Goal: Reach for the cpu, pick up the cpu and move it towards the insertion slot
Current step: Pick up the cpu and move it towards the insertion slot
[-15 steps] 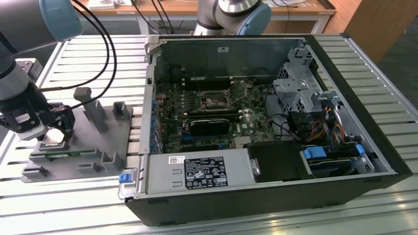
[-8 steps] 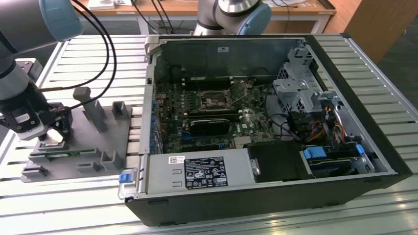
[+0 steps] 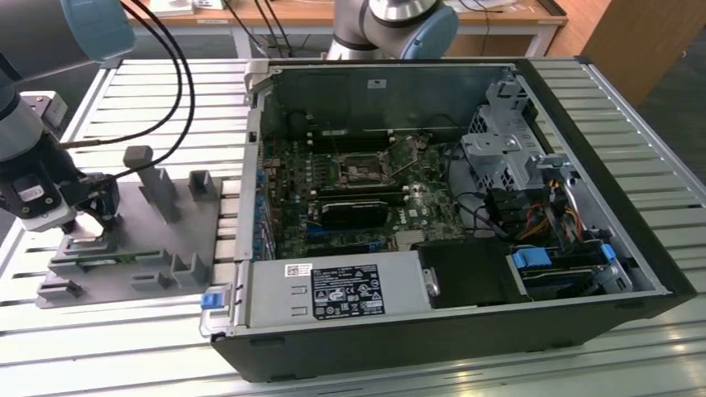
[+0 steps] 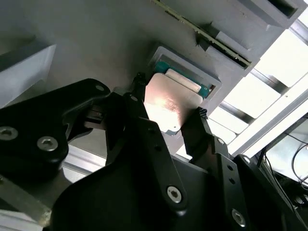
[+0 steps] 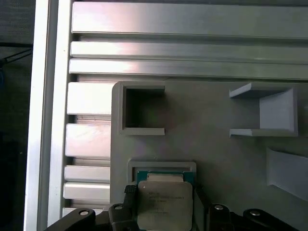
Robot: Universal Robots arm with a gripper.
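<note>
- Black gripper [image 4: 168, 98] pinches the cpu [image 5: 165, 204] by its edges at the grey holder [image 3: 165, 240].
- Reach looks done, grasp made; carry to the slot [image 3: 361, 171] not yet begun.

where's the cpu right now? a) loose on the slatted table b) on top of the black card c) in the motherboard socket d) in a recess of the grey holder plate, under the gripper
d: in the first wrist view the cpu lies in a square recess of the grey holder plate with the gripper down over it; in the exterior view the insertion slot is off inside the case.
</note>
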